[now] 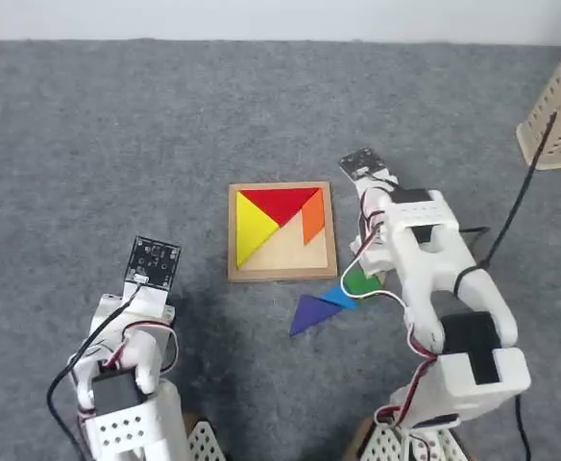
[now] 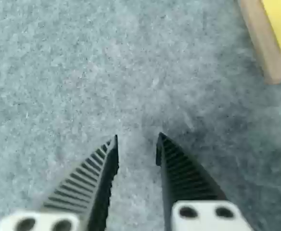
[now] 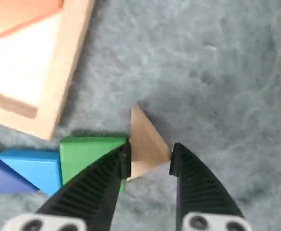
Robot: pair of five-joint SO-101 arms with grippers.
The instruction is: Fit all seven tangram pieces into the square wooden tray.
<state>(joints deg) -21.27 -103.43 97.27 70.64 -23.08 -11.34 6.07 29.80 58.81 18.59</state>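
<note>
The square wooden tray lies flat near the middle of the grey surface. Three pieces are seated in it:
- The red triangle lies along the far rim.
- The yellow triangle lies along the left rim, touching the red one.
- The orange piece lies against the right rim.

The rest of the tray floor is bare wood.

Loose pieces lie on the surface just off the tray's near right corner. The green piece, the blue piece and the purple triangle run edge to edge in a row toward the near edge of the surface. A tan triangle lies just beside the green piece.

My right hand is positioned over this group. It is closed on the tan triangle, with one fingertip against each side of it.

My left hand is positioned over bare surface toward the near left corner, beside the tray's near left corner. Its fingers are parted and it holds nothing.
</note>
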